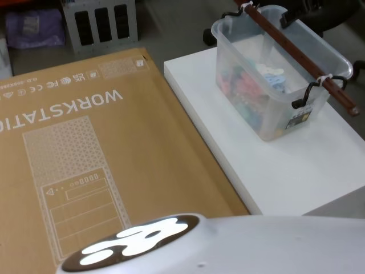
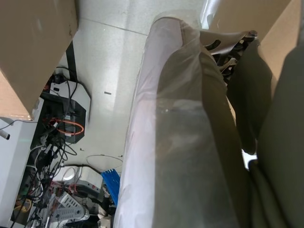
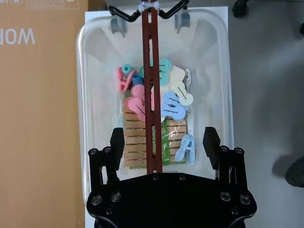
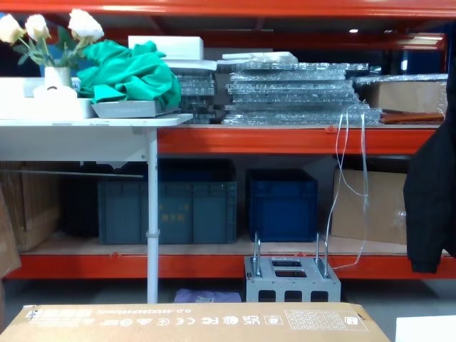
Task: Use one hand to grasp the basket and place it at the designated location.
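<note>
The basket (image 1: 227, 28) is a translucent whitish tub standing on a white table (image 1: 296, 165) at the right. A reddish-brown bar handle (image 1: 296, 51) runs along its top, held by black curved brackets (image 1: 308, 94). Coloured and wooden clothes pegs (image 3: 137, 102) lie inside. In the right wrist view my right gripper (image 3: 164, 142) hangs open above the basket (image 3: 83, 95). Its black fingers (image 3: 117, 142) stand wide on either side of the handle (image 3: 152, 95), touching nothing. The left wrist view looks past a plastic-wrapped part of my body to the floor.
A large cardboard box (image 1: 85, 160) lies flat against the white table's left edge. A small grey metal crate (image 4: 292, 281) stands on the floor beyond it, before shelving with dark blue crates (image 4: 281, 206). My white body (image 1: 256, 245) fills the near edge.
</note>
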You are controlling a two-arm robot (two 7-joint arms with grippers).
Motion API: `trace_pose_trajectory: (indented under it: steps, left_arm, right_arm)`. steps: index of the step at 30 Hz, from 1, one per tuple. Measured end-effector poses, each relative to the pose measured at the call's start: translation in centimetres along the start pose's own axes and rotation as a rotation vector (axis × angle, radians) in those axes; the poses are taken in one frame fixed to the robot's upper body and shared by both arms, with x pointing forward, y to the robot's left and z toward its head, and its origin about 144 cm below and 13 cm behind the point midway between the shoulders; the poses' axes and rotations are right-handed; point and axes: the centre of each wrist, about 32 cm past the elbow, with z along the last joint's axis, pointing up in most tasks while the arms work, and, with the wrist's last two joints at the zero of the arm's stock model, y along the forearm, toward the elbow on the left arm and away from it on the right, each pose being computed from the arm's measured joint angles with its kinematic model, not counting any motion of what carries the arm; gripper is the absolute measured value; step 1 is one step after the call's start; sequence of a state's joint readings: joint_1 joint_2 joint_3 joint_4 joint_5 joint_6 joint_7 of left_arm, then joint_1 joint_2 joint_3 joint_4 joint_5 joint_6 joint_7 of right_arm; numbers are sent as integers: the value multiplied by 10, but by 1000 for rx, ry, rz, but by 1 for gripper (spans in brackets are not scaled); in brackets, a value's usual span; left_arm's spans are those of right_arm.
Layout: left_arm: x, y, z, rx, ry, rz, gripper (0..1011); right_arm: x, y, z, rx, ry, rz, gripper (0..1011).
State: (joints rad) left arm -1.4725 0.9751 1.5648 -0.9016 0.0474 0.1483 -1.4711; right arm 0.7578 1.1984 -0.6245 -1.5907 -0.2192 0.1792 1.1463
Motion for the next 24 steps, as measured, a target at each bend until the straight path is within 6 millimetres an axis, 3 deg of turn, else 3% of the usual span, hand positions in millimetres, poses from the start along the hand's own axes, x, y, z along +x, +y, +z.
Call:
trace_pose_trajectory:
  steps: [11, 24]
  left_arm:
    - [0, 0, 0, 0, 0, 0, 0]
    - [0, 0, 0, 0, 0, 0, 0]
  right_arm:
    - [-2, -27, -3, 8, 15, -75, 1000]
    - [-2, -32, -3, 12, 21, -85, 1000]
